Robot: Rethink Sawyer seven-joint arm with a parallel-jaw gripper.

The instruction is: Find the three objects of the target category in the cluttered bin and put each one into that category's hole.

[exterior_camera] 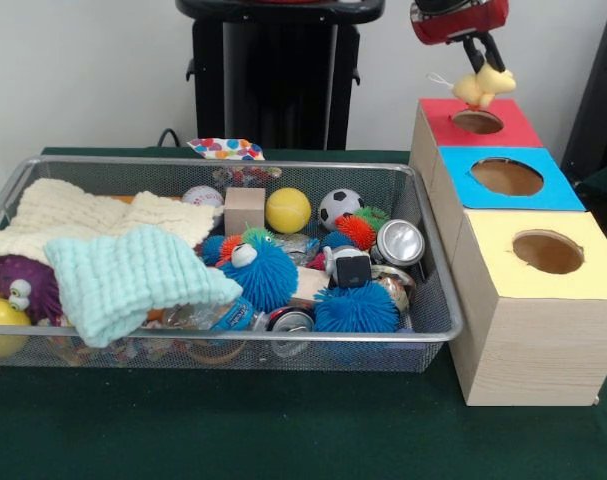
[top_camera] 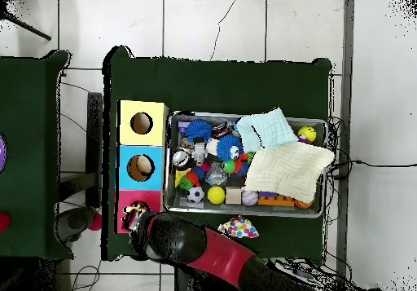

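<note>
My gripper (exterior_camera: 485,68) is shut on a pale yellow plush animal (exterior_camera: 486,86) and holds it just above the red-faced hole (exterior_camera: 477,122), at the far end of the pale wooden box. In the overhead view the gripper (top_camera: 135,218) is over the red face (top_camera: 125,200) and hides most of the hole. The wire mesh bin (exterior_camera: 223,162) stands to the left of the box, full of clutter; it also shows in the overhead view (top_camera: 244,115). No tiger or other plush animal shows in the bin.
The bin holds blue spiky puffer balls (exterior_camera: 258,277), a yellow ball (exterior_camera: 288,210), a soccer ball (exterior_camera: 339,206), a wooden block (exterior_camera: 244,210), cans (exterior_camera: 399,242), a mint cloth (exterior_camera: 123,280) and a cream cloth (exterior_camera: 83,215). The blue-faced hole (exterior_camera: 506,177) and yellow-faced hole (exterior_camera: 548,251) lie nearer.
</note>
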